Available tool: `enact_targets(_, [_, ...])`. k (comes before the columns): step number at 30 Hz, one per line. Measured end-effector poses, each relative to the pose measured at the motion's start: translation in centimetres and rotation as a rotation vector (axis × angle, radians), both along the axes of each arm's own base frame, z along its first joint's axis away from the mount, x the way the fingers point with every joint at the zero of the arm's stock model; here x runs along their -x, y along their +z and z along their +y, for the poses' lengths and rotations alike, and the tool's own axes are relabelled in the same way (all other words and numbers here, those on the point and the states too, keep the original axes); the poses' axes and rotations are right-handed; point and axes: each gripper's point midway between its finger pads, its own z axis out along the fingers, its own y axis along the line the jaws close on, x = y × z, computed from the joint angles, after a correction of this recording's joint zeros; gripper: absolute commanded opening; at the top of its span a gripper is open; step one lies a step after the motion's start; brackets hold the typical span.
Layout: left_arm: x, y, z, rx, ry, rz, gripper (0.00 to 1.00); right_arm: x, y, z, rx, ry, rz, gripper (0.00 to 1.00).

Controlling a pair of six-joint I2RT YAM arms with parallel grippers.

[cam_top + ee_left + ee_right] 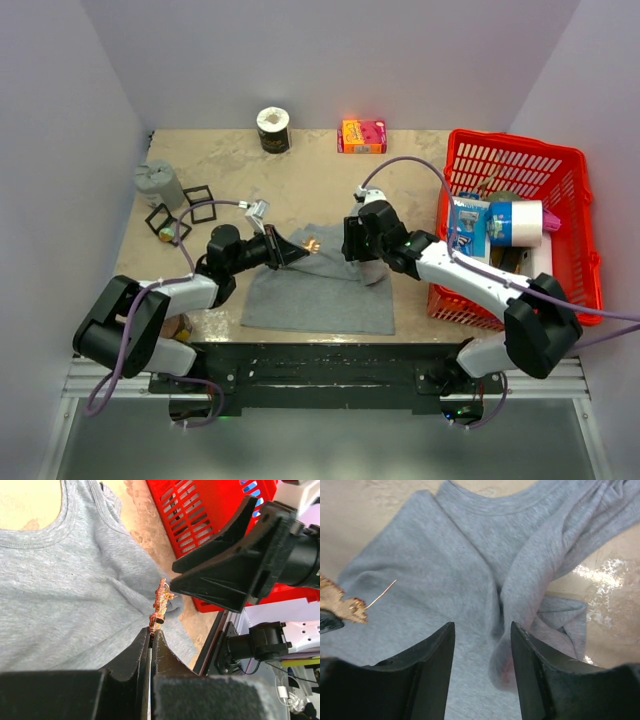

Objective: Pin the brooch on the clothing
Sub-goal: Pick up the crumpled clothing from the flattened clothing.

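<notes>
The clothing (75, 595) is soft grey knit cloth, matt. The brooch (160, 602) glitters, orange-gold metal. The basket (200, 510) is glossy red plastic; the surface (365, 515) smooth, mottled beige, faintly shiny. The left gripper (151, 634) is matt black grainy plastic.

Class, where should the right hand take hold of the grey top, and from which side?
Probably the raised fold of the top, from above: it stands up as a ridge under the open right hand, while the rest lies flat.

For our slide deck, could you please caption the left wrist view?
Shut left gripper holds the brooch over the grey top, facing the open right gripper.
</notes>
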Motion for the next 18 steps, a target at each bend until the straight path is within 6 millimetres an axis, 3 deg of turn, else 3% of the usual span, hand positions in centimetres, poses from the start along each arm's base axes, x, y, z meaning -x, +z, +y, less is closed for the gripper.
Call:
enact_targets(6, [0.1, -0.9, -0.8, 0.016, -0.051, -0.009, 0.0, -0.4, -3.6, -1.2, 0.091, -0.065, 0.067, 0.32])
enact_targets(9, [0.3, -1.1, -1.1, 0.028, -0.075, -0.013, 0.0, -0.1, -5.1, -1.7, 0.133, -0.084, 0.104, 0.18])
enact_targets(10, [0.3, -1.0, -1.2, 0.035, -0.082, -0.018, 0.0, -0.1, -5.3, -1.9, 0.14, -0.091, 0.107, 0.09])
enact_targets(11, [0.4, -1.0, -1.2, 0.042, -0.088, -0.021, 0.0, -0.1, -5.4, -1.9, 0.145, -0.095, 0.112, 0.07])
enact_targets(18, [1.3, -1.0, -2.0, 0.081, -0.153, -0.025, 0.0, -0.3, -4.9, -1.9, 0.126, -0.113, 0.103, 0.0])
